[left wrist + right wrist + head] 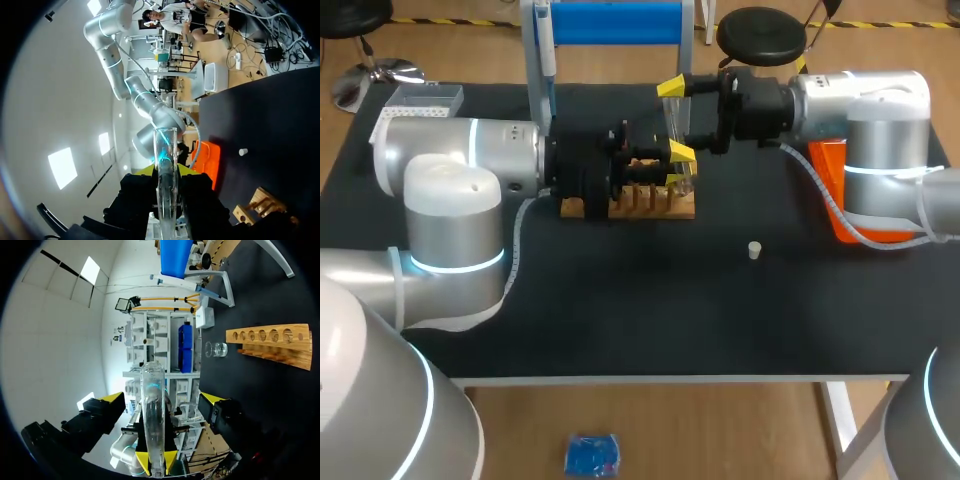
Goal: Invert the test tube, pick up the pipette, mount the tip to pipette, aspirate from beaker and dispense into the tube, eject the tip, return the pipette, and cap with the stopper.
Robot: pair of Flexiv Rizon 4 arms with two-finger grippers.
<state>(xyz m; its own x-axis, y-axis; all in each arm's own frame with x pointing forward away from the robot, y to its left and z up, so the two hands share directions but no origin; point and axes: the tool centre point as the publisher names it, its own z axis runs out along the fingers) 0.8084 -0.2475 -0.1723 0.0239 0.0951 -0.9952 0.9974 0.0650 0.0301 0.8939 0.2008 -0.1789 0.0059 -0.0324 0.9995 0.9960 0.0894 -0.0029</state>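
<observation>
- Table (pixel 620 320) carries everything, and the 2 arms meet over its far half. The left arm (pixel 450 190) comes in from the left and the right arm (pixel 865 110) from the right.
- Rack (pixel 650 207) lies on the table just below that meeting point, probably because the tube was drawn from it and belongs back in it.
- Right gripper (pixel 676 120) is spread wide, with 1 finger on each side of the tube and neither touching it. It looks to have just handed the tube over, so that the tube can be turned end for end.
- Left gripper (pixel 156 458) is clamped on the tube from 2 sides, near the mouth end. That leaves the rest of the glass bare.
- Tube (pixel 152 410) hangs in the air above the rack, between the 2 grippers. Its long axis looks roughly level and runs front to back, with the rounded end pointing away from the robot and the mouth toward it. By that pose the inversion seems only partly done.
- Beaker (pixel 216 349) stands on the table ahead of the right gripper, just past the rack, handy for the aspirating step.
- Stopper (pixel 754 250) sits alone on the table, well apart from the rack on the right arm's side. It is not needed until the capping.
</observation>
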